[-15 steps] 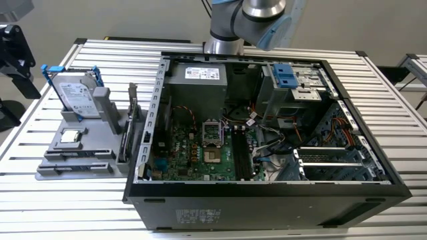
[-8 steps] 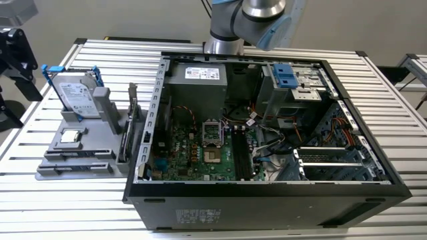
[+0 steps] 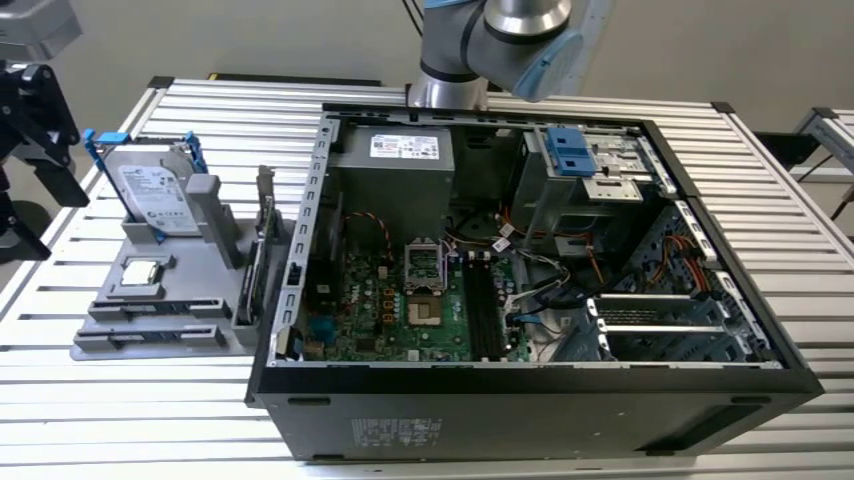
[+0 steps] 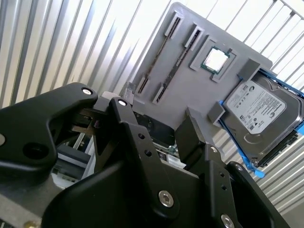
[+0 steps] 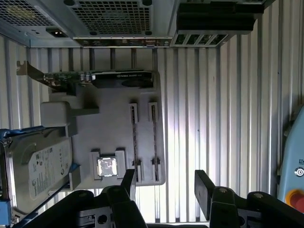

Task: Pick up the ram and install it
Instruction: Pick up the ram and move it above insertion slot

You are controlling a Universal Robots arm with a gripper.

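Hovers with black two-fingered gripper [image 5: 166, 190] spread wide, empty. Finds slim circuit-board ram [image 5: 134, 140], dark edge-on, in grey plastic holder [image 5: 114, 137] below, beside one fingertip [image 5: 129, 183], not between both. Probably risks catching the slot clip [image 5: 133, 108] or skewing the thin stick if closed off-centre.

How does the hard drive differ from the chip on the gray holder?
The hard drive stands on edge, leaning, in a blue frame; the chip lies flat, set into the gray holder. The hard drive is a large rectangle; the chip is a small square. Both have silvery faces and sit on that holder.
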